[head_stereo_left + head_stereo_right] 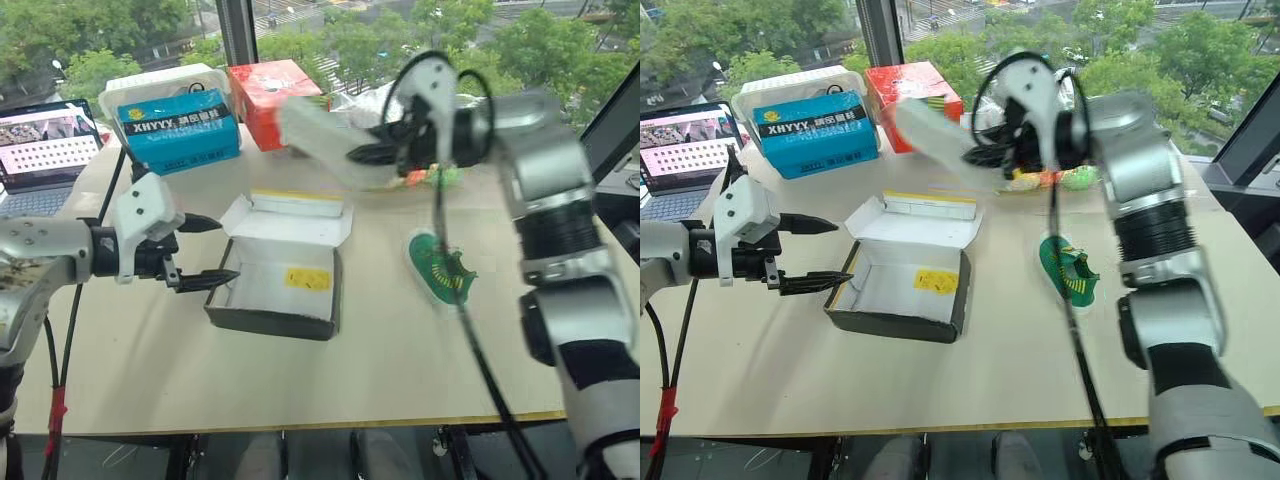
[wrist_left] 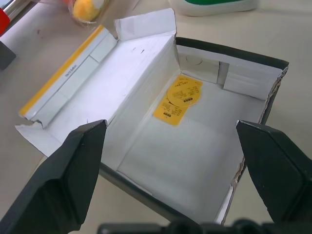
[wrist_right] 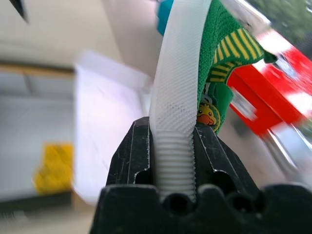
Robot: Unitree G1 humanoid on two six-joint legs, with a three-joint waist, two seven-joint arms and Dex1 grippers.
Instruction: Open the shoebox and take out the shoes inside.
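The shoebox [image 1: 268, 321] stands open in the middle of the table, its lid [image 1: 290, 221] folded back and its white inside bare except for a yellow tag [image 2: 178, 97]. My left gripper [image 1: 227, 249] is open at the box's left end, one finger over the rim. Above and behind the box, my right gripper [image 1: 375, 153] is raised and shut on a green shoe [image 1: 320, 140], pinching its white sole [image 3: 178, 87]. The other green shoe [image 1: 440, 265] lies on the table to the right of the box.
A blue "XHYYY" box [image 1: 178, 128] on a white container and a red box [image 1: 272, 95] stand at the back. A laptop [image 1: 45, 150] sits far left. A clear bag with toys [image 1: 1040, 180] lies behind the right gripper. A black cable [image 1: 470, 330] hangs from the right arm.
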